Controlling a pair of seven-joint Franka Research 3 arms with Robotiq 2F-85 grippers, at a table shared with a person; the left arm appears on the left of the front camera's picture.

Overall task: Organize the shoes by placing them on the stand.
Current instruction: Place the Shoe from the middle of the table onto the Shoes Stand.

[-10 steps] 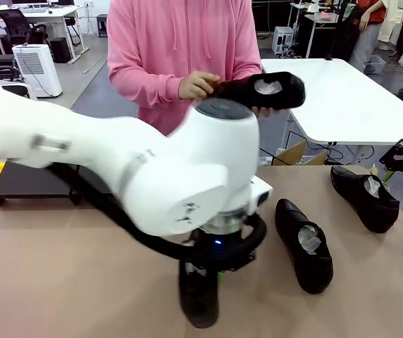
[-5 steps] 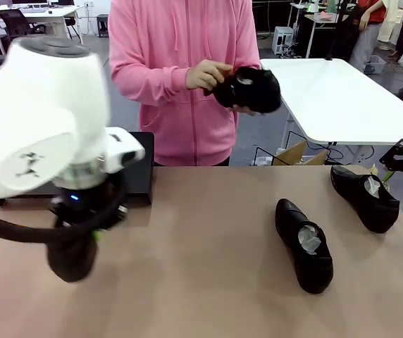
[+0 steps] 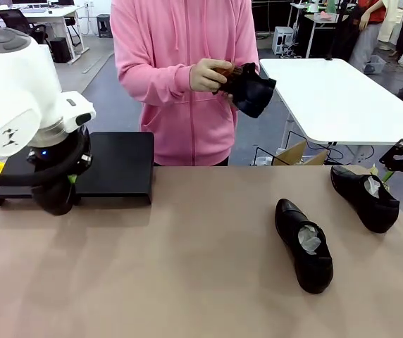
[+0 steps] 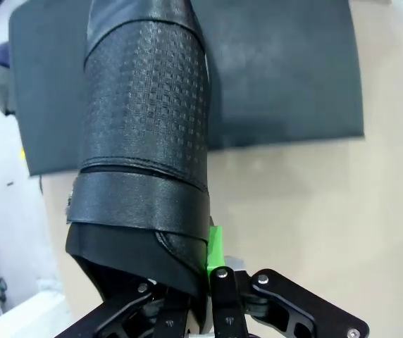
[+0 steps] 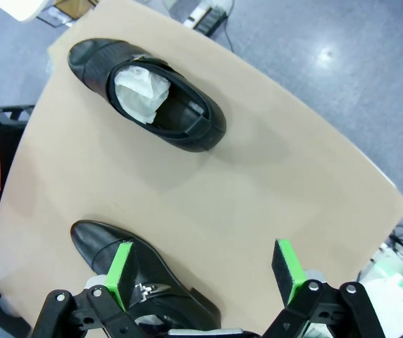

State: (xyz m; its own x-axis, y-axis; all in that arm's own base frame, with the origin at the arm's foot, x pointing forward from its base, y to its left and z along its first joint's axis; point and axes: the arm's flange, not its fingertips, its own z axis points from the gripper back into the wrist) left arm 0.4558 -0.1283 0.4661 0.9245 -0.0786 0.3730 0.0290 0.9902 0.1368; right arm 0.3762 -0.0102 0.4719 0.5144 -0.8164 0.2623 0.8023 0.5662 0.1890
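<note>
Left gripper (image 4: pixel 191 271) pinches the carried shoe (image 4: pixel 145 127) by the side rim of its opening at the near edge of the stand (image 3: pixel 117 162), left of the stand's middle.

The carried shoe is held with its long axis roughly level, toe pointing away over the stand, between the pressed-together fingers. Its textured upper faces the wrist camera. Whether the toe touches the stand cannot be told. The stand lies at the far left of the table (image 3: pixel 187 282), its flat top bare. The middle shoe (image 3: pixel 304 243) lies lengthwise near to far, well apart to the right. The right shoe (image 3: pixel 365 197) lies diagonally by the far right edge. The right gripper (image 5: pixel 203 271) hovers just over it, fingers spread and holding nothing. Across the table a person (image 3: pixel 180 70) holds a fourth shoe (image 3: pixel 252 90) in one hand and a brush in the other at chest height.
</note>
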